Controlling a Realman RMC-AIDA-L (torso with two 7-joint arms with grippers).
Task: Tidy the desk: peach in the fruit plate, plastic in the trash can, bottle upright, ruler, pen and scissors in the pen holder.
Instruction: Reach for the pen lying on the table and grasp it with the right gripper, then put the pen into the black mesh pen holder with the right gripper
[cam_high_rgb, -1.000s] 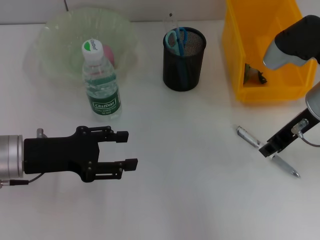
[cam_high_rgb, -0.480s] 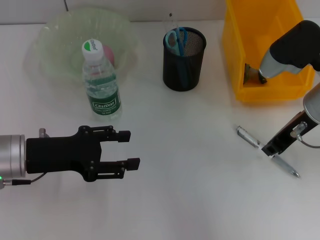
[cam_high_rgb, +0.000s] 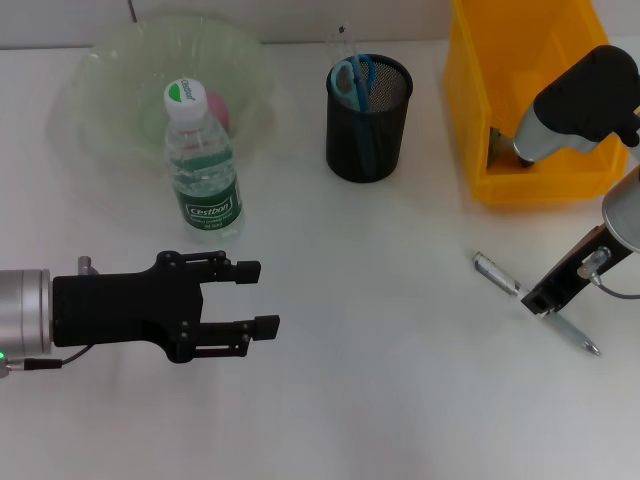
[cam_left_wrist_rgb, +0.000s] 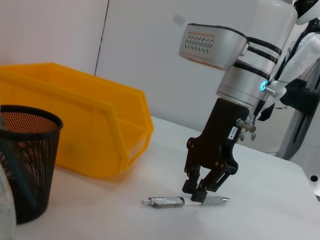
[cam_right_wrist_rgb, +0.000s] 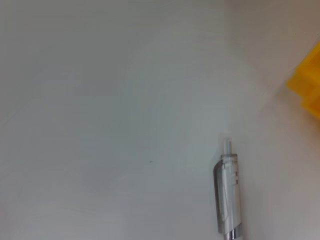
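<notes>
The silver pen (cam_high_rgb: 495, 272) lies on the white desk at the right. My right gripper (cam_high_rgb: 537, 303) reaches down onto its middle, and in the left wrist view this gripper (cam_left_wrist_rgb: 196, 192) has its fingers drawn in against the pen (cam_left_wrist_rgb: 162, 202), which rests on the desk. The pen's clip end (cam_right_wrist_rgb: 227, 200) shows in the right wrist view. The bottle (cam_high_rgb: 203, 165) stands upright before the green fruit plate (cam_high_rgb: 120, 70), which holds the pink peach (cam_high_rgb: 218, 108). Blue scissors (cam_high_rgb: 352, 75) and a clear ruler (cam_high_rgb: 340, 45) stand in the black mesh pen holder (cam_high_rgb: 368, 130). My left gripper (cam_high_rgb: 255, 298) hovers open at the front left.
The yellow trash can (cam_high_rgb: 530, 185) stands at the back right with a crumpled scrap (cam_high_rgb: 505, 148) inside, close behind my right arm. The pen holder (cam_left_wrist_rgb: 25, 160) and yellow bin (cam_left_wrist_rgb: 90, 135) also show in the left wrist view.
My right arm's upper part has shifted while its gripper stayed at the pen. The pen has not moved on the desk. The left arm crept slightly rightward.
</notes>
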